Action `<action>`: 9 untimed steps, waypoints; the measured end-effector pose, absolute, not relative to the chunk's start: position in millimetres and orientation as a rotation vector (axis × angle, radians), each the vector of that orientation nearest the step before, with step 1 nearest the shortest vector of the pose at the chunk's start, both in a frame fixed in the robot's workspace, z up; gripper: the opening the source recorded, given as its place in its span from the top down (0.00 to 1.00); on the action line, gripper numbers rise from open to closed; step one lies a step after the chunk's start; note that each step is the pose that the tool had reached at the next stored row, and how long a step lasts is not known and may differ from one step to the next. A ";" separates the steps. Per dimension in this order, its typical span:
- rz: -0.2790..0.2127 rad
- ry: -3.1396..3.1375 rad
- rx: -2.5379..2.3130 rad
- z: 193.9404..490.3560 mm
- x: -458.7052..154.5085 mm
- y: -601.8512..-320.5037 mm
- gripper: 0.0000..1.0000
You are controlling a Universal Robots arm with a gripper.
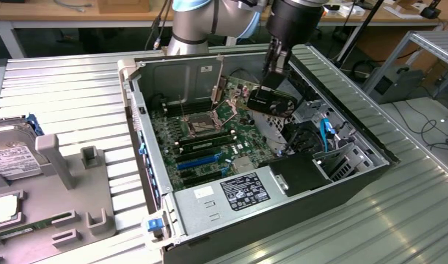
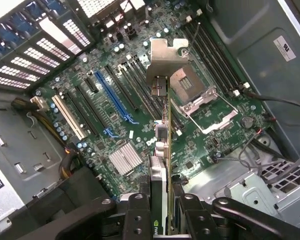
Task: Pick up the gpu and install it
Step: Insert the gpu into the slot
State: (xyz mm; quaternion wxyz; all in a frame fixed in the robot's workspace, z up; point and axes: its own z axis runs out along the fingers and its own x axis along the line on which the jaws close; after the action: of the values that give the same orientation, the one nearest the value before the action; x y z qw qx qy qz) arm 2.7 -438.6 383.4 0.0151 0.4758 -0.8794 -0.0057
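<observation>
The thin black fan-faced gpu [image 1: 271, 103] is held clamped edge-down in the black tool [image 1: 275, 88] above the green motherboard [image 2: 217, 127], its long axis seemingly skewed from the long blue slot [image 2: 111, 97] nearby.

Workshop bay, bright even light overhead.

Ribbed grey metal table [image 1: 70, 93] across most of the exterior view, pale glare in the grooves toward the lower right. Long wooden bench [image 1: 62, 22] along the back, cardboard box [image 1: 125, 5] on top, white legs and dark gap underneath. Grey floor [image 1: 418, 113] at the exterior view's right, black cables [image 1: 429, 129] looped over it. Bare metal frame [image 1: 421, 41] standing there too, slanted black pole [image 1: 363, 27] just beside it.
</observation>
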 end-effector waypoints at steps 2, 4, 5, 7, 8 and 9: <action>-0.017 -2.722 1.506 383.4 2.7 -438.6 0.73; -0.017 -2.701 1.543 383.4 2.7 -438.6 0.73; -0.016 -2.696 1.553 383.4 2.7 -438.6 0.73; -0.016 -2.683 1.575 383.4 2.7 -438.6 0.73; -0.016 -2.675 1.588 383.4 2.7 -438.6 0.73; -0.016 -2.667 1.602 383.4 2.7 -438.6 0.73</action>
State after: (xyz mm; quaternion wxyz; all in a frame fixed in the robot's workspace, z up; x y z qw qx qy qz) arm 2.7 -438.6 383.4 0.0153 0.5149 -0.8571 -0.0050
